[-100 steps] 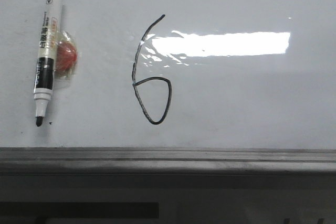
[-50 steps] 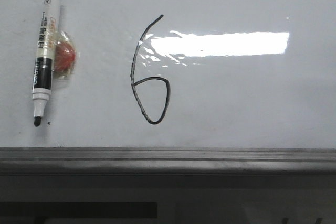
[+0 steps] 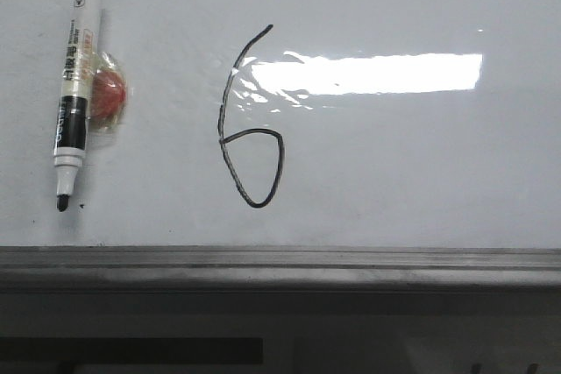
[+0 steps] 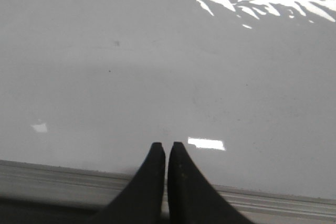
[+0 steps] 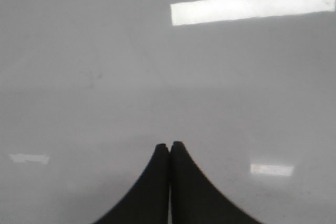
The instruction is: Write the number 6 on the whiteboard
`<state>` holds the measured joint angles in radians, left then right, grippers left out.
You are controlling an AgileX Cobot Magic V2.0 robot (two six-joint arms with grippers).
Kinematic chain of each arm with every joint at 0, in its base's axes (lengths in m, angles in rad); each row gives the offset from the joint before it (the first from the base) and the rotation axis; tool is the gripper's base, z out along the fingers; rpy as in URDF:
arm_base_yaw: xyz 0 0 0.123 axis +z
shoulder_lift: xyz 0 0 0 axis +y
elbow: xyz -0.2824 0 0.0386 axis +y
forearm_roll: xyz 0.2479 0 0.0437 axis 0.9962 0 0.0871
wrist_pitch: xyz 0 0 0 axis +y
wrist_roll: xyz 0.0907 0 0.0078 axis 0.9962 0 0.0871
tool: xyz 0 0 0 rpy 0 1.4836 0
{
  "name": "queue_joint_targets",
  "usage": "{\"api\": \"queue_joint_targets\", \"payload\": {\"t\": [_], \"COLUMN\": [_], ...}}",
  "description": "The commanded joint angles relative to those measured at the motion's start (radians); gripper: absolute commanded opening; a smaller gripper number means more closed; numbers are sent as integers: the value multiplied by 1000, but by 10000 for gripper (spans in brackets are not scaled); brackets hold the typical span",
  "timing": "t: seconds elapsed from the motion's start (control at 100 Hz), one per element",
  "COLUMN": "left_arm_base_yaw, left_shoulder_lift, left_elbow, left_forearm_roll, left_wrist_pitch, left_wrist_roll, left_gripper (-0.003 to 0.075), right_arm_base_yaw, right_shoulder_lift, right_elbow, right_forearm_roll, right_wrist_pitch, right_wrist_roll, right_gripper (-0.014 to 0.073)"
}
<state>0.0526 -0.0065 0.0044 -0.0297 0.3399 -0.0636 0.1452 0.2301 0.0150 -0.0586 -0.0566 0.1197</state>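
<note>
light: I see a bright rectangular glare (image 3: 377,74) from an overhead lamp, with broken, rippled edges at its left end.
smaller reflections: in my wrist views I see small pale patches (image 4: 206,144) of reflected light.
front edge: I see a grey metal rim (image 3: 280,260) running straight across.
below the rim: I see a dark band with a black strip (image 3: 131,350); I cannot make out more.
</note>
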Motion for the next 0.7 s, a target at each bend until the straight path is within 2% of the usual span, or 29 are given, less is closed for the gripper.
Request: {"api": "queue_joint_targets", "payload": {"t": [0.0, 0.25, 0.4, 0.45, 0.61, 0.69], "left_arm_base_yaw": [3, 3, 3, 3, 3, 3], "left_shoulder_lift": [-28, -28, -28, -28, -28, -28], "left_elbow": [44, 44, 44, 44, 44, 44], "left_forearm_roll": [-14, -14, -14, -14, -14, -14], "left_wrist_pitch": [-44, -44, -44, -44, -46, -46], "left_wrist_roll": [1, 1, 1, 1, 1, 1], "left_gripper": [-19, -19, -19, -19, -19, -19], "right_arm_base_yaw": [-28, -151, -192, -192, -196, -196], "right_shoulder_lift": [-28, -110, -216, -268, -259, -259], "right_elbow": [24, 24, 24, 26, 26, 26], "right_forearm_roll": [-147, -150, -138, -115, 28, 45], "right_wrist_pitch": [-42, -8, 165, 235, 349, 358], "right_wrist_roll": [105, 105, 103, 76, -105, -120], "right_gripper": [-64, -64, -64, -64, -64, -64]}}
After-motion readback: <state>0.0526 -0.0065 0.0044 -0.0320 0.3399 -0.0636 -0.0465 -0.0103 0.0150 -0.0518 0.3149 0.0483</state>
